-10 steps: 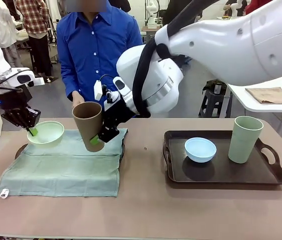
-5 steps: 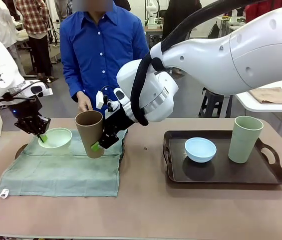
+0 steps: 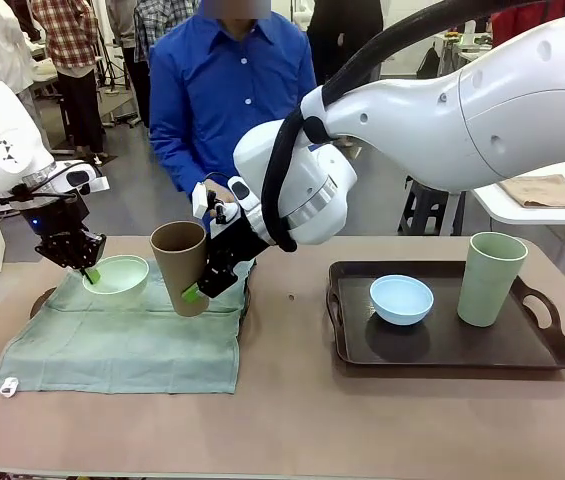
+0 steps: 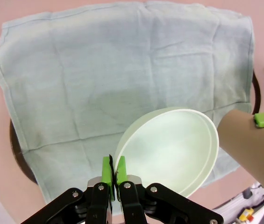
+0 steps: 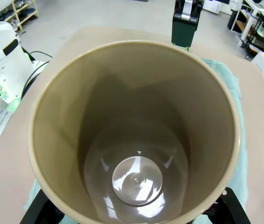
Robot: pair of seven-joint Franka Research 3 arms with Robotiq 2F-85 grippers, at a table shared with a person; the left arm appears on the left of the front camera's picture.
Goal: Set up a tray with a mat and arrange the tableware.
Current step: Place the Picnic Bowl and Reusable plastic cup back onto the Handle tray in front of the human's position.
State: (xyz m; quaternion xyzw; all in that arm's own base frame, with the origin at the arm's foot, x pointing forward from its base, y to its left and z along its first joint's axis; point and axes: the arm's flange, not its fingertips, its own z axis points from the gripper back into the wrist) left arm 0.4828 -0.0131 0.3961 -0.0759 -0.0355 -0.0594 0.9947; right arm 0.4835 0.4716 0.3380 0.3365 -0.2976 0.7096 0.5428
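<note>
Green bowl (image 3: 117,275) is at the far left of the mat (image 3: 132,340), low over it or just touching, too close to call. The left gripper (image 3: 89,272) has its jaws pinched together on the bowl's left rim, and the left wrist view shows the bowl tipped, hanging off that thin lip.

Right beside it, the brown cup (image 3: 180,265) is clamped across its wall in the right gripper (image 3: 190,288). The mouth leans left and its base is down by the mat's far right edge. I can't tell if the base is on the cloth yet.

The mat drapes over the left tray (image 3: 40,300), with the rim peeking out at both ends. Well off to the right, the right tray (image 3: 552,300) holds the blue bowl (image 3: 402,298) and the green cup (image 3: 490,278), both upright. A person (image 3: 227,90) stands at the far side.

Now the risks:
- **Cup:** it is tilted, so if the jaws let go like this it probably topples and rolls off the mat.
- **Bowl:** a rim pinch is thin, and the bowl could swivel or slip.
- **Spacing:** cup and bowl sit near each other, so a sideways nudge from either arm could knock them together.
- **Mat:** the cloth is loose, and dragging a base across it would bunch it up.
</note>
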